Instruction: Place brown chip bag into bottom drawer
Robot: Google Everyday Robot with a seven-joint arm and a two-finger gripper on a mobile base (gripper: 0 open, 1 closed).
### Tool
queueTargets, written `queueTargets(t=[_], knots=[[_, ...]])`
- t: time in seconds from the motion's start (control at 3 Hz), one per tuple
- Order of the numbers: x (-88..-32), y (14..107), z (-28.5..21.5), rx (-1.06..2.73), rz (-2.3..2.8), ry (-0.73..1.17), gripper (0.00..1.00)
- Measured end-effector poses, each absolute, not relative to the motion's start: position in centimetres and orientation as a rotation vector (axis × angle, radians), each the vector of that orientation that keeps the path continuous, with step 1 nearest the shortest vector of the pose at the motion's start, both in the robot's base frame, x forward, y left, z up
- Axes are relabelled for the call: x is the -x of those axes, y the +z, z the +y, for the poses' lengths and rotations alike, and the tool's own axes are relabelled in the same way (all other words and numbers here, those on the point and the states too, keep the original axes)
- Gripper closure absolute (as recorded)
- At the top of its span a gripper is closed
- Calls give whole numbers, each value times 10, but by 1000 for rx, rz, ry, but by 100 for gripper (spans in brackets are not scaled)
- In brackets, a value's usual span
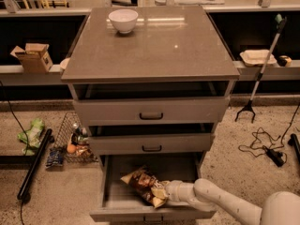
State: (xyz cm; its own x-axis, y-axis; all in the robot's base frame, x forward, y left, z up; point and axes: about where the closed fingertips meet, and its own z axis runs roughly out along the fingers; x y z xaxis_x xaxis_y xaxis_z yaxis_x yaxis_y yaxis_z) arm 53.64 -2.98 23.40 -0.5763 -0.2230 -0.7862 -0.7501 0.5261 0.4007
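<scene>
The brown chip bag (pixel 142 183) lies inside the open bottom drawer (pixel 117 213), tilted, with its pale yellow end toward the front right. My gripper (pixel 162 194) reaches in from the lower right on a white arm and sits at the bag's right end, touching it. The bag hides the fingertips. The two upper grey drawers with black loop handles are shut.
A white bowl (pixel 123 20) stands on the cabinet top at the back left. A wire basket (pixel 70 142) with items, a green packet (pixel 31 134) and a dark blue packet (pixel 54 157) lie on the floor to the left. A grabber tool (pixel 259 74) and cables are at right.
</scene>
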Motion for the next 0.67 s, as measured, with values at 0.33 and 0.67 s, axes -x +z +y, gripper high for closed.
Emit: queueTargets(t=[0.33, 0.67], knots=[[-545, 246, -28, 800, 2041, 1012, 13], [-552, 270, -33, 822, 1983, 1042, 0]])
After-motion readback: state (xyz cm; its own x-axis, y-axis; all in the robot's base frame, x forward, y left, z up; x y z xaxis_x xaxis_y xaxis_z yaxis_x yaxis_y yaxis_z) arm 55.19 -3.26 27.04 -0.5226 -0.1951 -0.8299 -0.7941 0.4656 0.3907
